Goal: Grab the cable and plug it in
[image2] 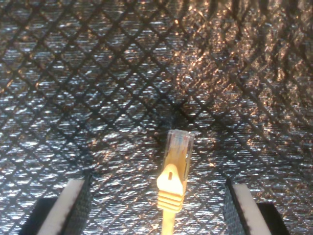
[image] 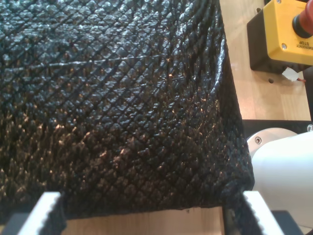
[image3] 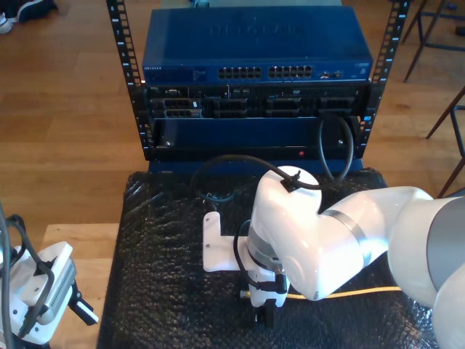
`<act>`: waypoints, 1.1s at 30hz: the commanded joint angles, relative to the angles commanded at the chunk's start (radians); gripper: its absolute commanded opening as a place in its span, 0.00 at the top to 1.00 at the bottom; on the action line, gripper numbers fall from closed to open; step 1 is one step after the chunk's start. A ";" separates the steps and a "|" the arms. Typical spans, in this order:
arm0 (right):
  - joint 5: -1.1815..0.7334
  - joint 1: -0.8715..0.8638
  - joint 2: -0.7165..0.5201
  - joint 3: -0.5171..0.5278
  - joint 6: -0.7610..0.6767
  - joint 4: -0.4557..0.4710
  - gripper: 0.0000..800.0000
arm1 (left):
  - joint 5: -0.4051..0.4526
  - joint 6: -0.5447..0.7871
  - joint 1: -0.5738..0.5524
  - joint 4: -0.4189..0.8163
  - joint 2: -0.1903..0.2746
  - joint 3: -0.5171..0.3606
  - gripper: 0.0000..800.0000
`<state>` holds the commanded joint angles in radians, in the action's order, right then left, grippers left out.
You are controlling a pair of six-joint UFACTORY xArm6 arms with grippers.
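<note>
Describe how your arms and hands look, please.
My second arm is bulky, glossy white, with a grey band at a joint and a black cable looped over it. Both my first hand and my second hand have white fingers with black textured pads.

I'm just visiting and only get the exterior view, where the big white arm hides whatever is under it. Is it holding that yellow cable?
Observer: No. In the second wrist view my second gripper is open, with the cable lying untouched between its fingers.
Visitor: Does the cable end there?
Observer: Yes, its clear plug lies on the black mat, pointing away from the gripper.
Visitor: And the other gripper?
Observer: My first gripper is open over the mat's edge, with a yellow emergency-stop box beyond it on the wooden table.
</note>
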<state>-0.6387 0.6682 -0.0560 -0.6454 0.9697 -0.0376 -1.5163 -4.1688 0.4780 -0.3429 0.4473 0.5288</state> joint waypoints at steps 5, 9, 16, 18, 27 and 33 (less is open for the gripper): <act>0.006 0.000 0.000 0.005 -0.003 0.015 0.25 | 0.000 0.000 0.000 0.000 -0.002 0.000 0.00; 0.008 0.000 0.000 0.002 -0.003 0.015 0.27 | -0.002 0.002 0.000 0.000 0.000 0.000 0.00; 0.009 0.000 0.000 0.000 -0.127 0.115 0.28 | -0.002 0.002 0.000 0.000 0.000 0.000 0.00; 0.008 0.000 0.000 0.002 -0.206 0.187 0.29 | -0.002 0.002 0.000 0.000 0.000 0.000 0.00; 0.002 0.000 -0.009 0.008 -0.347 0.341 0.27 | -0.003 0.002 0.000 0.000 0.000 0.000 0.00; -0.006 0.000 -0.012 0.000 -0.347 0.333 0.22 | -0.003 0.002 -0.002 0.000 0.000 0.000 0.00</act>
<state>-0.6448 0.6682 -0.0683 -0.6454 0.6229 0.2954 -1.5194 -4.1673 0.4764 -0.3429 0.4473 0.5288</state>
